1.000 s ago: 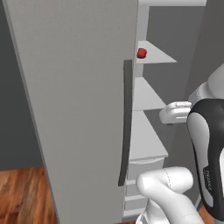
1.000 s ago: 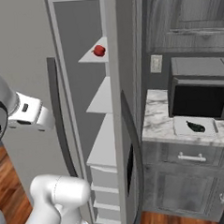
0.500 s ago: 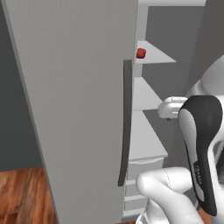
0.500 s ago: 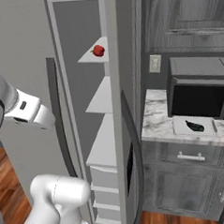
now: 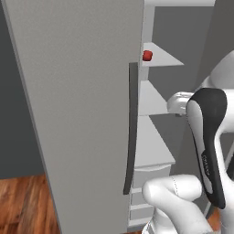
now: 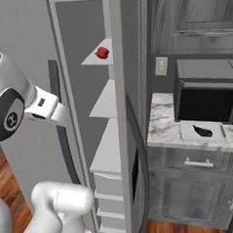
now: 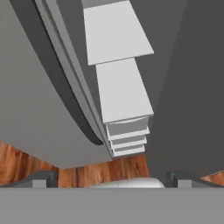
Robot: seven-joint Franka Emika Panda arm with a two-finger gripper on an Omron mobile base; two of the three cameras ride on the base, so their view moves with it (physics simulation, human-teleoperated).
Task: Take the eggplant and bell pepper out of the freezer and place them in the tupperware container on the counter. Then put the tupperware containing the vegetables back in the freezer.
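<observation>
The freezer stands with its big grey door (image 5: 68, 114) swung open and white shelves (image 6: 108, 102) showing. A red bell pepper (image 5: 147, 55) (image 6: 102, 52) rests on an upper shelf. The dark eggplant (image 6: 202, 131) lies in the pale tupperware container (image 6: 187, 131) on the marble counter (image 6: 160, 120), in front of the microwave. My gripper (image 7: 111, 180) is open with nothing between its widely spaced fingertips (image 7: 43, 179), and looks down along the lower shelves and drawers. In the right base view my white hand (image 6: 44, 104) hangs beside the door's handle, below the pepper's shelf.
The door's long dark handle (image 5: 131, 128) runs close to my arm. A black-fronted microwave (image 6: 208, 103) sits on the counter against the wall. Grey cabinets with a silver drawer handle (image 6: 198, 163) stand below it. Wooden floor (image 7: 26, 168) lies under the door.
My hand has shifted a little up and in toward the freezer shelves, and the forearm has swung with it. The pepper, the eggplant and the door have stayed put.
</observation>
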